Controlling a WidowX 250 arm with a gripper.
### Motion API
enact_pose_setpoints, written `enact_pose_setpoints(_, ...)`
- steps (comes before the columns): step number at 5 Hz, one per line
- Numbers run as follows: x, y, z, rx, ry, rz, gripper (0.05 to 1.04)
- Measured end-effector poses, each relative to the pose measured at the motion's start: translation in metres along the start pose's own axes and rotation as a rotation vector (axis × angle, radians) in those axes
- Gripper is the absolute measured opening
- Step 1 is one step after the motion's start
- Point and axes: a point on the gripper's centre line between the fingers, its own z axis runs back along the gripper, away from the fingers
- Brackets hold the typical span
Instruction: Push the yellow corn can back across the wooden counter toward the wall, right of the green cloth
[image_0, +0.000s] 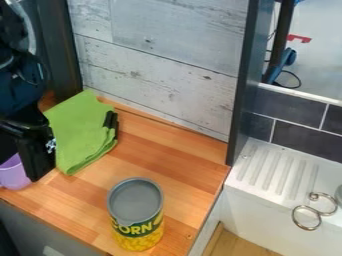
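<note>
Can: one, nearest the camera, upright at the front edge of the counter; its grey top (135, 200) is round and flat, its label (139, 236) green above and yellow below.
Metal rings: two silvery rings (306, 218), meeting at the front right, by the rim of the white sink unit (257, 200).
Cup: one, light purple (13, 174), at the left edge, partly hidden behind the gripper.
Gripper: one, black (37, 152), at the left, low over the counter, overlapping the cloth's left side in view; it is not gripping the cloth, but I cannot tell whether it is open or closed.
Cloth: one, bright green (83, 127), on the left part of the counter, beyond the can; plain and matt, longer than wide, with layered folds along its right and lower edges and a pointed far corner.
Black pieces: two slim dark shapes (113, 125), side by side at the cloth's right edge; what they belong to is unclear.
Counter: one, orange-brown wood in strips (177, 150), under cloth and can.
Wall: pale grey planks (160, 75) behind the counter; dark tiles (300, 142) to the right, above the ridged sink unit.
</note>
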Motion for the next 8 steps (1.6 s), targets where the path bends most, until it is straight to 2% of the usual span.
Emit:
enact_pose_setpoints(1, -0.002, -0.001, -0.003, -0.004, 0.011, 0.006, 1.001)
enact_pose_setpoints(2, -0.008, -0.02, -0.012, 0.037, 0.064, -0.027, 1.001)
enact_pose_setpoints(3, -0.016, -0.036, -0.028, 0.02, 0.106, -0.084, 1.001)
enact_pose_setpoints(4, -0.022, -0.054, -0.05, 0.029, 0.178, -0.106, 1.001)
enact_pose_setpoints(5, -0.024, -0.062, -0.065, 0.017, 0.213, -0.117, 1.001)
enact_pose_setpoints(6, -0.019, -0.073, -0.078, 0.019, 0.225, -0.126, 1.001)
enact_pose_setpoints(7, -0.004, -0.076, -0.089, 0.0, 0.216, -0.125, 1.001)
enact_pose_setpoints(8, 0.015, -0.076, -0.096, 0.013, 0.211, -0.109, 1.001)
